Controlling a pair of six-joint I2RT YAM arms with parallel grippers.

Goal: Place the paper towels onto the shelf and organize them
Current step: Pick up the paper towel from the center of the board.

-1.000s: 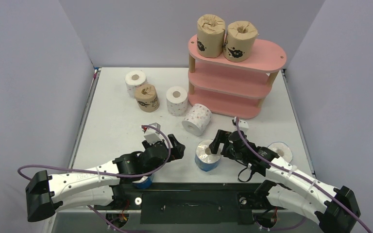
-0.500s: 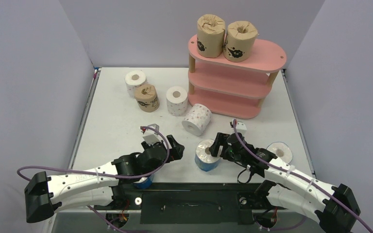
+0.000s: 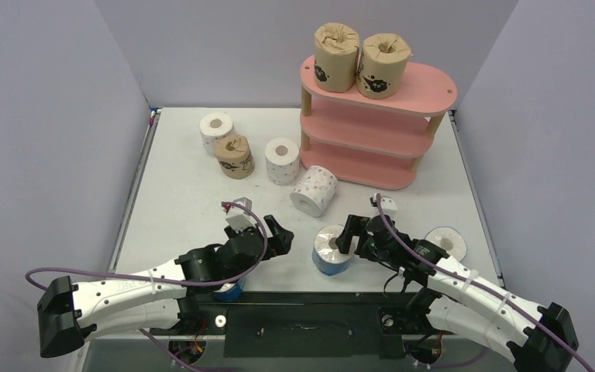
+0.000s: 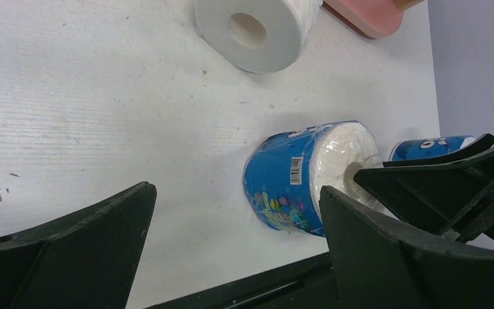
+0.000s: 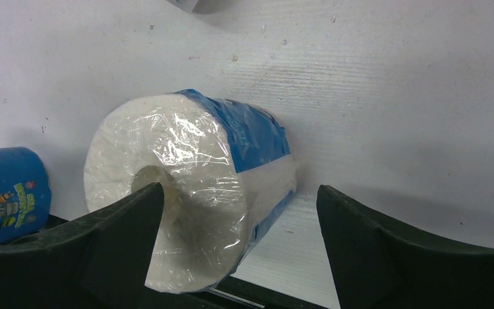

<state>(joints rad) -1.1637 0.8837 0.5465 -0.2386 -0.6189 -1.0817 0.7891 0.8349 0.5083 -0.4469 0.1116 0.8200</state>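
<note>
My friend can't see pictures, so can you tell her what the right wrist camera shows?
A blue-wrapped paper towel roll, its white end facing the camera, sits on the white table between the right gripper's open black fingers. Another blue roll peeks in at the left edge.

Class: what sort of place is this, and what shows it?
Probably a robot test cell in a lab: a left arm and right arm mounted at a white table, plain panels walling it in, and staged props, a pink shelf and wrapped rolls.
</note>
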